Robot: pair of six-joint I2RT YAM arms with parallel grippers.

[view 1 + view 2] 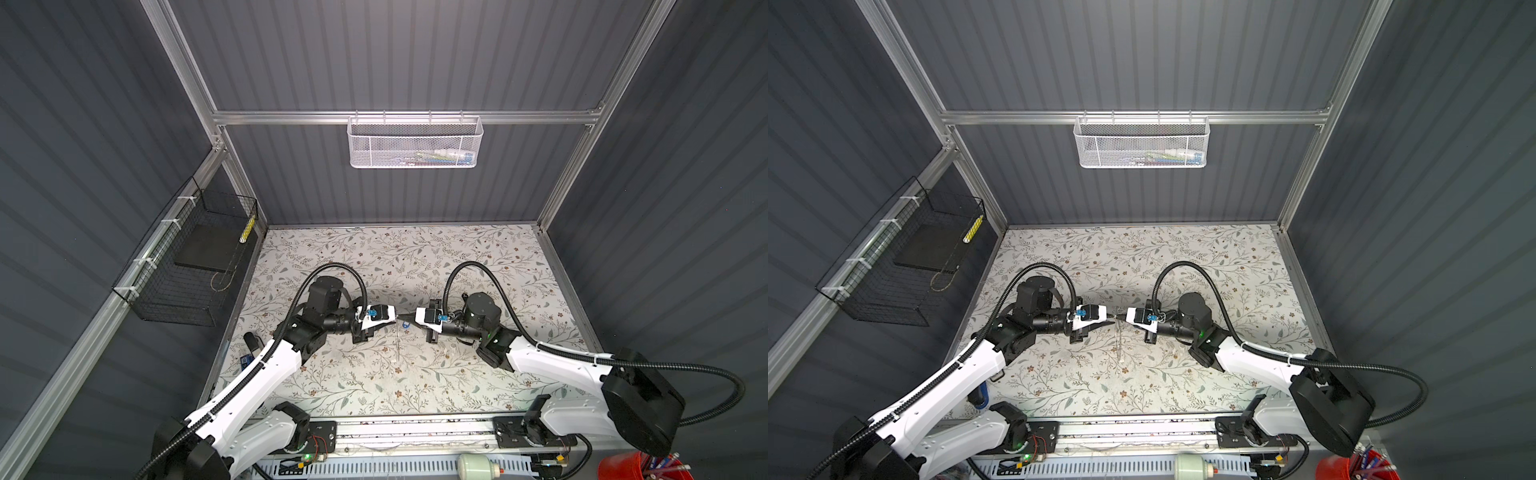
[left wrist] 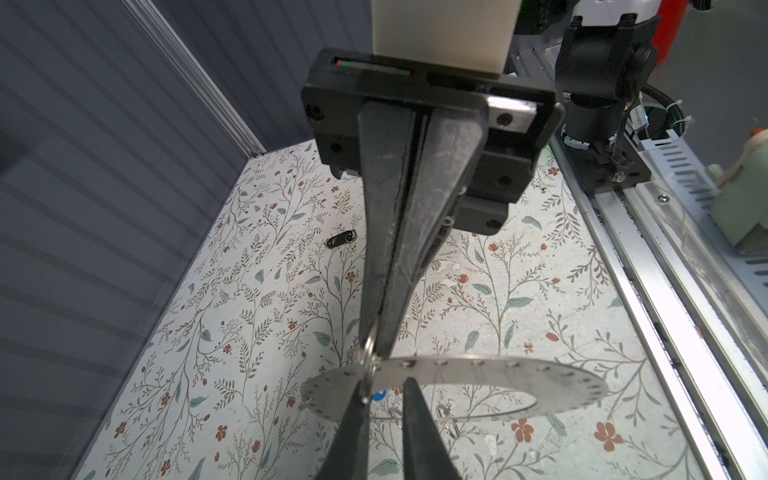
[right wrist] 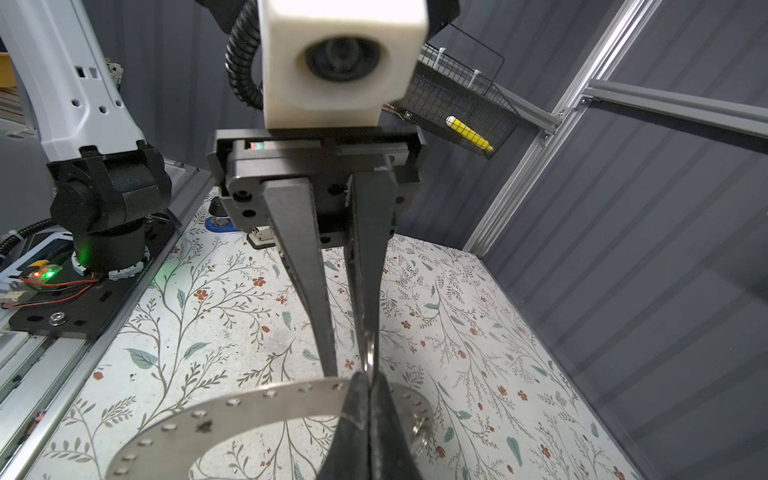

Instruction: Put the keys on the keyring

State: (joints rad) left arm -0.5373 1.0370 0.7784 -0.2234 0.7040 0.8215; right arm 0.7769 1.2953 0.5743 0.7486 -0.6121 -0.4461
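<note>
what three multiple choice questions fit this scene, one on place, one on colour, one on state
1. The yellow marker sits in: A a drawer, B the black wire basket, C a cup.
2. The tag on the table is: A black, B pink, C orange.
3. The right gripper is: A wide open, B shut, C out of view.
Key: B, it leans inside the wire mesh; A, its body looks black; B, its fingers pinch the small metal ring.
</note>
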